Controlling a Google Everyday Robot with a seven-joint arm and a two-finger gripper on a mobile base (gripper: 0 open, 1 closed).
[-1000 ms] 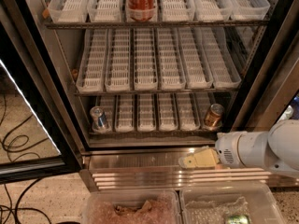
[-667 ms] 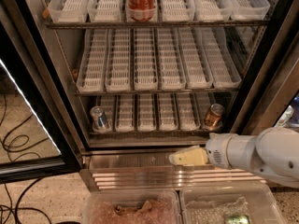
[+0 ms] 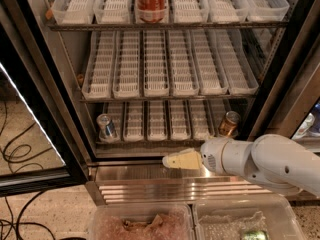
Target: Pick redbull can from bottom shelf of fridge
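The redbull can (image 3: 105, 127), slim blue and silver with a silver top, stands in the leftmost lane of the bottom shelf (image 3: 165, 140) of the open fridge (image 3: 165, 64). My gripper (image 3: 172, 160), with cream-coloured fingers on a white arm, hovers in front of the fridge's steel base panel, below the shelf's middle lanes. It is to the right of and lower than the redbull can and holds nothing that shows.
A copper-gold can (image 3: 229, 124) stands at the right end of the bottom shelf. A red cola can (image 3: 151, 3) stands on the top shelf. The black door frame (image 3: 40, 109) is at the left. Two clear bins (image 3: 145, 224) lie below, and cables (image 3: 15, 154) lie on the floor.
My gripper and arm have moved left along the front of the base panel, closer to the redbull can's side. The cans have not moved.
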